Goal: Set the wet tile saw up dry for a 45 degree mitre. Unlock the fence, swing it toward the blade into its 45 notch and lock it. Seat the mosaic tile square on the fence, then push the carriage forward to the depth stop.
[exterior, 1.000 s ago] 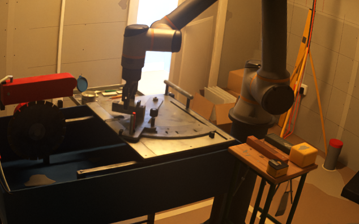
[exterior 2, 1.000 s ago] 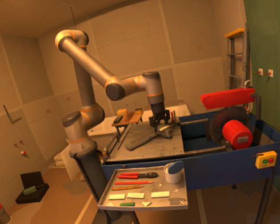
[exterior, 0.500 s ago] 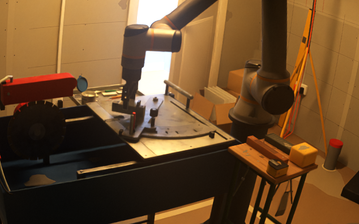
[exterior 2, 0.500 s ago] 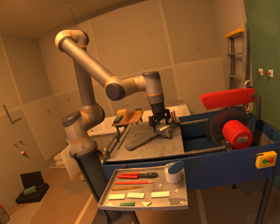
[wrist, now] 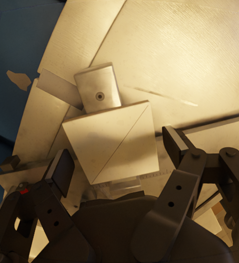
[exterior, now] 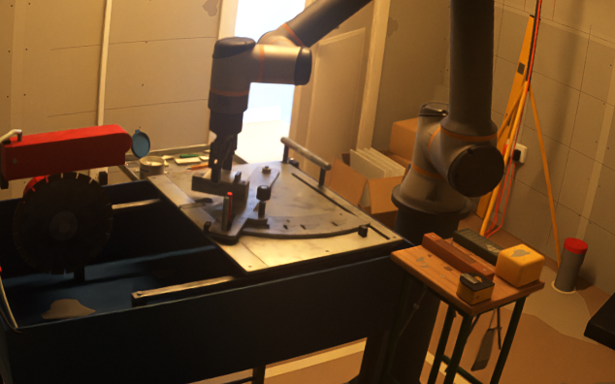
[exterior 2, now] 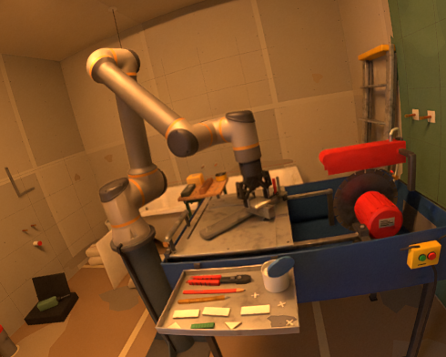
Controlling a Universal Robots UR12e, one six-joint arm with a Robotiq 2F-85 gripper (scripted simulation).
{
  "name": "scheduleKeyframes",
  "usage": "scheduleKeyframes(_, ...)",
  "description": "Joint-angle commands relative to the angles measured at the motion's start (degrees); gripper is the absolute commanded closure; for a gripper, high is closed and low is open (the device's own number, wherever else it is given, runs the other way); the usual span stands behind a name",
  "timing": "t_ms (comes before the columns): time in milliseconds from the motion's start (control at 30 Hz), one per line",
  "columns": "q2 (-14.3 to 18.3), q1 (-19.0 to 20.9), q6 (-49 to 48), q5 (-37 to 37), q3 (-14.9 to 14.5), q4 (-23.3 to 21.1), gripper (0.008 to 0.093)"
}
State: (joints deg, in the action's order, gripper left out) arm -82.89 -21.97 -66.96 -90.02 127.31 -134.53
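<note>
The mosaic tile (wrist: 112, 142), a pale square with a diagonal line across it, lies flat on the saw carriage (exterior: 276, 203) against the swung fence (exterior: 230, 191), and my gripper (wrist: 117, 154) stands open just above it, holding nothing. A small pale block (wrist: 98, 87) with a hole touches the tile's far edge. The fence's red-tipped lever (exterior: 228, 208) stands upright at the carriage's near edge. The saw blade (exterior: 62, 223) sits left under its red guard (exterior: 65, 149).
Tiled walls stand behind the saw. The carriage push handle (exterior: 305, 155) rises at its far side. A tool tray (exterior 2: 229, 298) with spare tiles, pencils and a cup hangs off the blue tub (exterior 2: 349, 255). A small wooden table (exterior: 470, 276) with blocks stands beside my base.
</note>
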Motion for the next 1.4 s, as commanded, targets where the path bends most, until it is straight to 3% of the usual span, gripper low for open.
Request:
scheduleKeyframes(0,-0.2,0.0,0.0,0.0,-0.1,0.2,0.0084)
scheduleKeyframes(833,-5.5,0.0,0.0,0.0,-3.7,9.2,0.0084)
scheduleKeyframes(1367,-6.4,0.0,0.0,0.0,-4.5,10.8,0.0084)
